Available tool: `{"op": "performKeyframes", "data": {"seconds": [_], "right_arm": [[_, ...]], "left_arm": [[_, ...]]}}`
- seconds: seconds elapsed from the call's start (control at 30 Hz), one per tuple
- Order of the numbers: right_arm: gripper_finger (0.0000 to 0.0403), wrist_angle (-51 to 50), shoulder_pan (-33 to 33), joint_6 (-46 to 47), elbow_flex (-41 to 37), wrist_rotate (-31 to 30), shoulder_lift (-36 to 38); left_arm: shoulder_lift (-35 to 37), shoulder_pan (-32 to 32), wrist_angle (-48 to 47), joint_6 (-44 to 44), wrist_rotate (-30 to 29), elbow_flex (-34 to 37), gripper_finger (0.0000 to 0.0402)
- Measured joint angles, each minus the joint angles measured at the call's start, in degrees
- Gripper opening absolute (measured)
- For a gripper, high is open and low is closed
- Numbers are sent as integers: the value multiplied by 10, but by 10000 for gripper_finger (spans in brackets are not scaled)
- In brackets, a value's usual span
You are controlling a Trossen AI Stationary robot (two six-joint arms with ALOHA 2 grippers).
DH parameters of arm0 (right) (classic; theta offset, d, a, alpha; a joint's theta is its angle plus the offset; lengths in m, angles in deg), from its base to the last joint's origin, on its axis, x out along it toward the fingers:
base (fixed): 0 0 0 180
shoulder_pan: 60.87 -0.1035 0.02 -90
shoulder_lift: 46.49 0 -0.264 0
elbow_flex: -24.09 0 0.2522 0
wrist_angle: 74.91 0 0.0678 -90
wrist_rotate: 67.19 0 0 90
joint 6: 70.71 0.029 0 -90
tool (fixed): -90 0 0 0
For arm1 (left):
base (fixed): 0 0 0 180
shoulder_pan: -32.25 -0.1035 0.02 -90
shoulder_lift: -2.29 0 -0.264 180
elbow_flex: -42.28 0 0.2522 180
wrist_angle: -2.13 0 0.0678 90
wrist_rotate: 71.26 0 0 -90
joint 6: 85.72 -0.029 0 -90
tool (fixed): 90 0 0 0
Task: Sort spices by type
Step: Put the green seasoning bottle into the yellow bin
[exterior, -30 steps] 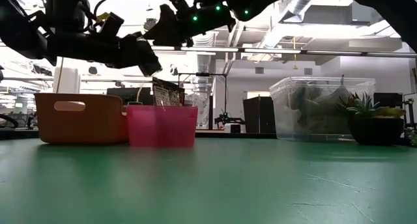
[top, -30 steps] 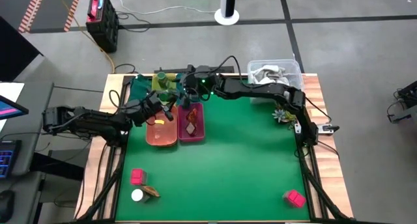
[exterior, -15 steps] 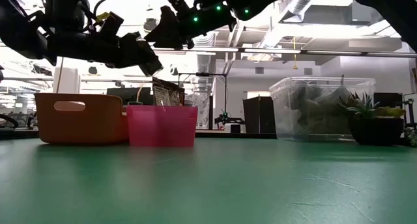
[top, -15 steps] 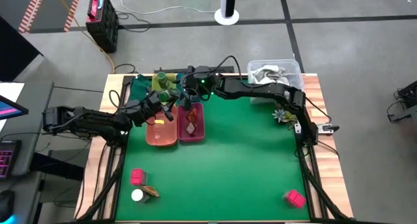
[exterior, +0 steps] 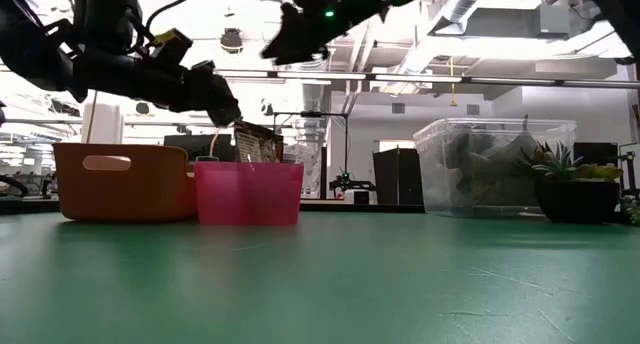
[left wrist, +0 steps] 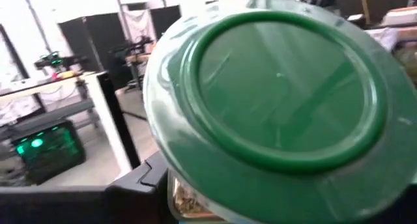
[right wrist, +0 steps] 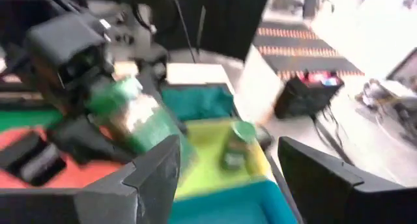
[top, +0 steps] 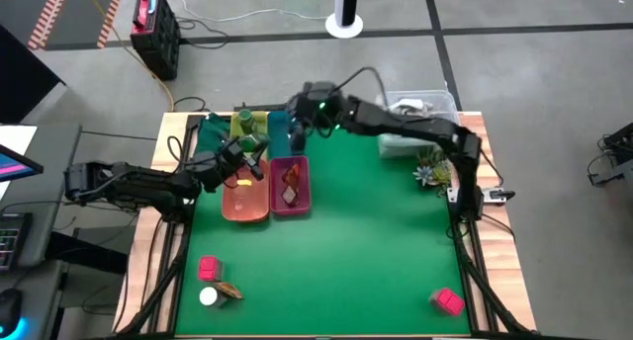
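My left gripper (top: 245, 158) is shut on a dark green jar (right wrist: 130, 116), held in the air over the far end of the orange tray (top: 244, 204). The jar's round green end (left wrist: 280, 87) fills the left wrist view. A second green jar (right wrist: 236, 144) stands upright in the yellow-green tray (right wrist: 208, 159). My right gripper (top: 295, 130) hangs open and high above the teal tray (top: 280, 134). A reddish-brown packet lies in the pink tray (top: 289, 208). Near the left front corner lie a pink block (top: 209, 269), a white-capped jar (top: 208, 297) and a leaf piece (top: 228, 293). Another pink block (top: 447, 300) lies near the right front corner. My left gripper pinches the dark green jar by its sides (right wrist: 114, 129), coming from the table's left. The jar is lifted clear and tilted, its round green end (left wrist: 280, 87) facing the wrist camera. One dark finger shows at the lower left in the left wrist view.
A dark green cloth lies at the far left beside the yellow-green and teal trays. A clear plastic tub (top: 420, 108) and a small spiky plant (top: 428, 172) stand at the far right. Bare green mat (top: 366, 251) fills the middle and near side.
My right gripper has drawn away from my left gripper and the jar, rising and moving toward the far right. The left gripper and its jar have stayed about where they were.
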State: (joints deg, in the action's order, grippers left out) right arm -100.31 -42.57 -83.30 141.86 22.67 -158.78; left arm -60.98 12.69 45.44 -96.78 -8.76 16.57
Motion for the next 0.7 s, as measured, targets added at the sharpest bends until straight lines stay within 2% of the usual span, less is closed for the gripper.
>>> {"op": "performKeyframes", "data": {"seconds": [0.13, 0.27, 0.43, 0.57, 0.7], "right_arm": [[285, -71, 15, 1, 0, -2, 26], [285, -94, 14, -1, 0, -2, 44], [285, -87, -1, 0, 0, -2, 44], [285, -86, -13, -1, 0, -1, 45], [285, -90, -17, 0, 0, 0, 44]], "left_arm": [[0, -39, -38, 32, -15, 0, 194], [-1, -106, -88, 108, -14, 0, 194], [-1, -183, -162, 178, 37, -7, 194], [-1, -212, -250, 198, 50, -37, 194], [-18, -219, -294, 203, 52, -65, 194]]}}
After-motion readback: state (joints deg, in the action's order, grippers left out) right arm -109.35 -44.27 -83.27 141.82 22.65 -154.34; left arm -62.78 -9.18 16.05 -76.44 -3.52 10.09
